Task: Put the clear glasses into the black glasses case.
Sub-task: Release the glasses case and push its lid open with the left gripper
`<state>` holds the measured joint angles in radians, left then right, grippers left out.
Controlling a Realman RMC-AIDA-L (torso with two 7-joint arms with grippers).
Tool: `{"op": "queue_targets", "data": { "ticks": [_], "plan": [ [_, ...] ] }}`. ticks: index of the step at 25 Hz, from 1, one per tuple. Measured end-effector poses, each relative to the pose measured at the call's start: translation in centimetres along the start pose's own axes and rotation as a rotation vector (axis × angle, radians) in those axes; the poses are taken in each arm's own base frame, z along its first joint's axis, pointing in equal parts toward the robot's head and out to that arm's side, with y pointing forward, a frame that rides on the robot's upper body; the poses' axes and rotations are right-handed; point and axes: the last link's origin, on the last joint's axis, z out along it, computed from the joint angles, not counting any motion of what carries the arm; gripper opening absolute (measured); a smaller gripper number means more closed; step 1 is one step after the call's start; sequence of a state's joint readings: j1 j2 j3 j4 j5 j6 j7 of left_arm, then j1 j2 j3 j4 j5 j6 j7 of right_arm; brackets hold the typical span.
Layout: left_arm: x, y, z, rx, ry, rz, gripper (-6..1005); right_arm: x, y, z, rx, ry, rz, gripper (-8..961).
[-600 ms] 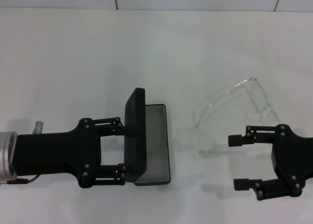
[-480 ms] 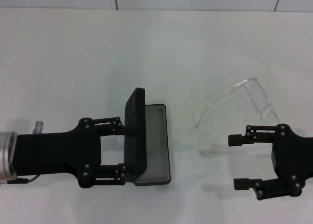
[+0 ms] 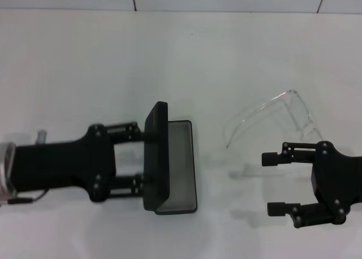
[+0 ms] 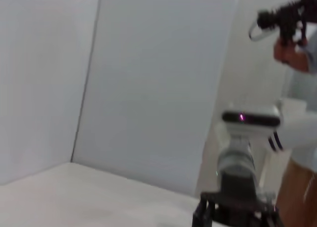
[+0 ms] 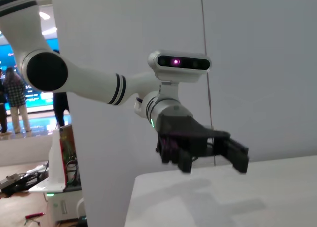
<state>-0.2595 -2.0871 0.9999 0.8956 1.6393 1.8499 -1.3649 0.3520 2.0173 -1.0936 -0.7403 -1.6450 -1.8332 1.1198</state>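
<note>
The black glasses case (image 3: 181,165) lies open in the middle of the table, its lid (image 3: 156,157) standing upright and the grey lining showing. My left gripper (image 3: 140,160) is open in the air, its fingertips well above the lid. The clear glasses (image 3: 271,115) rest to the right of the case, with one clear arm reaching toward me. My right gripper (image 3: 274,183) is open just in front of the glasses, holding nothing. The right wrist view shows the left gripper (image 5: 203,147) from across the table.
The white table (image 3: 85,61) runs back to a tiled wall. In the left wrist view the right arm's wrist (image 4: 242,152) shows, and a person (image 4: 297,53) stands behind it.
My left gripper has drawn back a little above the lid. The right gripper has edged slightly left. Case and glasses have not moved.
</note>
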Motion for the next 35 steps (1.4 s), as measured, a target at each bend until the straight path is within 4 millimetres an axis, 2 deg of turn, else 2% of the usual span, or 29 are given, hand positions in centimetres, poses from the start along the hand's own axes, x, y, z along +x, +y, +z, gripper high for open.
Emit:
{"op": "queue_targets", "data": {
  "ticks": [4, 9, 12, 15, 17, 22, 24, 26, 30, 35],
  "plan": [
    [3.0, -0.8, -0.2, 0.023, -0.006, -0.131, 730, 0.1, 0.0, -0.1, 0.016, -0.015, 0.010, 755],
    [7.8, -2.5, 0.0, 0.147, -0.118, -0.306, 723, 0.3, 0.0, -0.5, 0.049, -0.030, 0.023, 755],
    [10.2, -2.9, 1.5, 0.261, -0.314, -0.309, 718, 0.5, -0.1, -1.2, 0.089, -0.048, 0.038, 755],
    [11.5, -3.3, 3.9, 0.421, -0.553, -0.326, 713, 0.6, -0.2, -1.6, 0.119, -0.063, 0.041, 755],
    [12.0, -3.6, 5.3, 0.503, -0.644, -0.350, 710, 0.7, -0.3, -2.3, 0.160, -0.080, 0.030, 754],
    [11.8, -4.0, 7.8, 0.540, -0.773, -0.446, 702, 0.8, -0.3, -2.6, 0.181, -0.087, 0.021, 754],
    [11.3, -4.3, 8.5, 0.534, -0.817, -0.478, 699, 0.9, -0.2, -3.0, 0.202, -0.095, 0.024, 754],
    [9.6, -4.9, 9.7, 0.506, -0.903, -0.544, 696, 0.9, 0.0, -3.5, 0.221, -0.103, 0.023, 754],
    [8.0, -5.7, 10.5, 0.490, -0.948, -0.601, 690, 1.0, 0.1, -3.8, 0.233, -0.105, 0.010, 754],
    [8.0, -6.3, 10.9, 0.527, -0.918, -0.602, 682, 1.4, 0.5, -4.0, 0.243, -0.103, 0.000, 754]
  ]
}}
